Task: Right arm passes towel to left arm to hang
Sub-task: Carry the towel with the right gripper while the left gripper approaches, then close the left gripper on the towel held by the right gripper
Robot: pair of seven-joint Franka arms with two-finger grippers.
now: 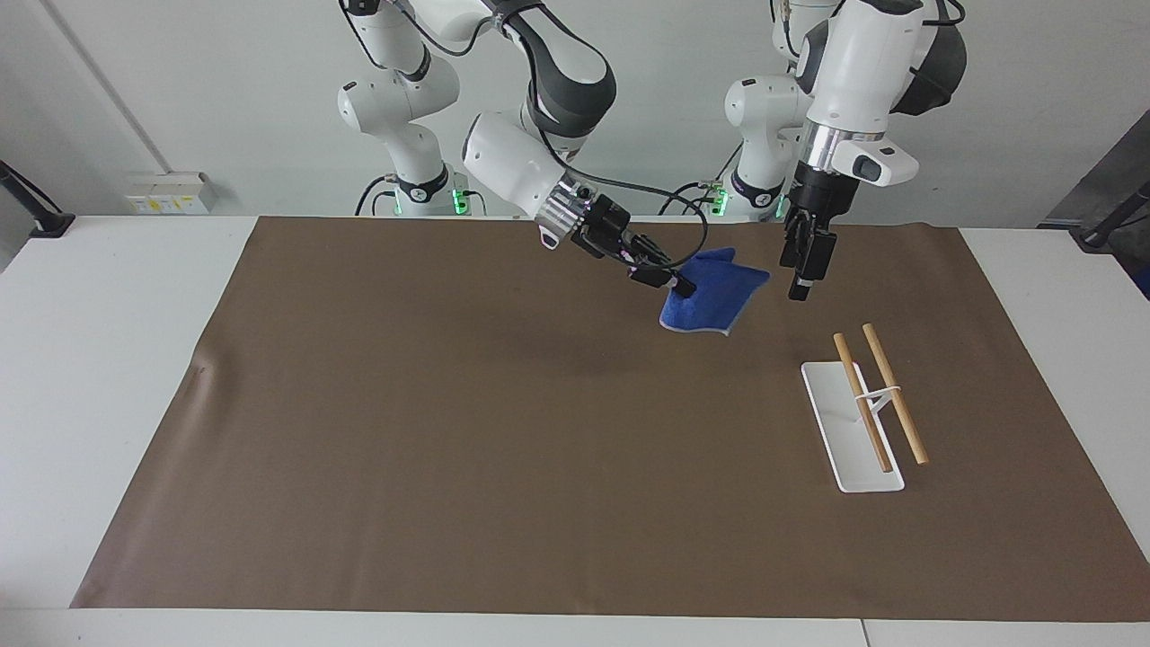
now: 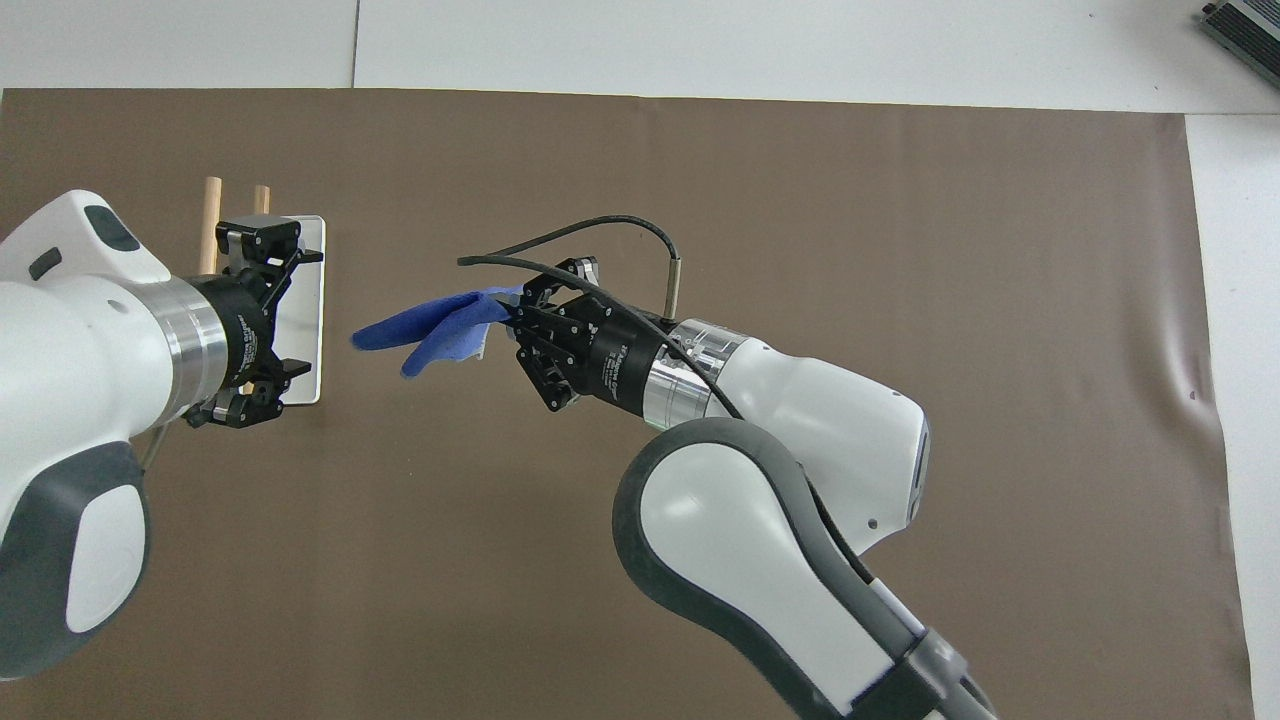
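Two arms meet above the brown mat (image 1: 449, 431), towel in the air between them.

The right gripper (image 1: 683, 288), upper centre of the facing view, is clamped shut on one edge of the blue towel (image 1: 714, 296), which hangs clear of the mat. The left gripper (image 1: 800, 288), just beside the towel, has its fingers spread wide and holds nothing. The wooden-railed rack (image 1: 862, 418) stands at the frame's right.

Royal-blue towel (image 1: 715, 290), brown mat (image 1: 503, 467), white rack (image 1: 831, 422) with tan wooden rods (image 1: 894, 394)
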